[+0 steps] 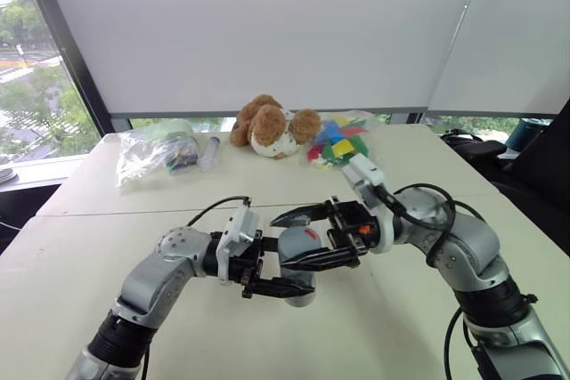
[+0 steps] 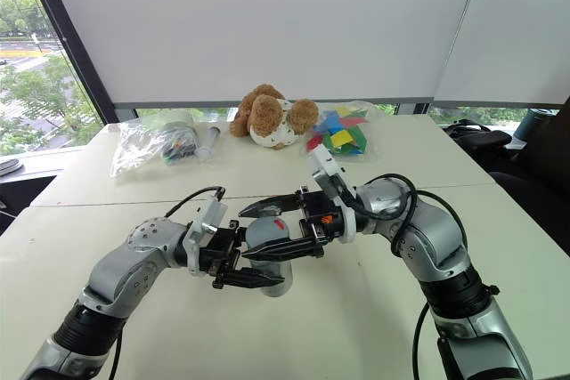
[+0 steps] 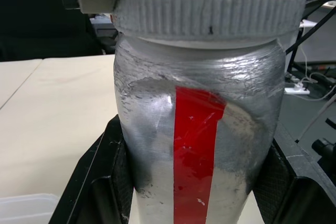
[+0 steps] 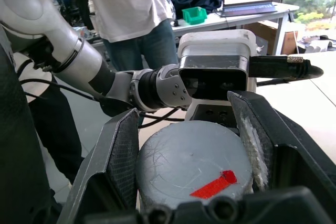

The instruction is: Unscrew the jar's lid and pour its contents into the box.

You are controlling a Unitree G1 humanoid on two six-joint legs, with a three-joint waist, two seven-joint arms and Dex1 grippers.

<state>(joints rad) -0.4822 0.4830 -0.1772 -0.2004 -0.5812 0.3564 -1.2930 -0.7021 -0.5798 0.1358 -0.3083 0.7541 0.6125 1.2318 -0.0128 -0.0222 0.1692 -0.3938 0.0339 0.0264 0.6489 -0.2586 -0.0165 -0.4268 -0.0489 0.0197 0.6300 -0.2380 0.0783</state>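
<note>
Left hand (image 1: 276, 287) clamped on silvery jar (image 3: 194, 145) with red stripe, grey ribbed lid (image 4: 191, 163) on, right hand (image 1: 307, 238) straddling lid.

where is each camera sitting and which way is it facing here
Left and right eye views: on the head, looking forward and down over both arms at the jar above the table.
Left wrist view: along the left gripper clamped on the jar.
Right wrist view: along the right gripper at the lid.
All share the jar.
</note>
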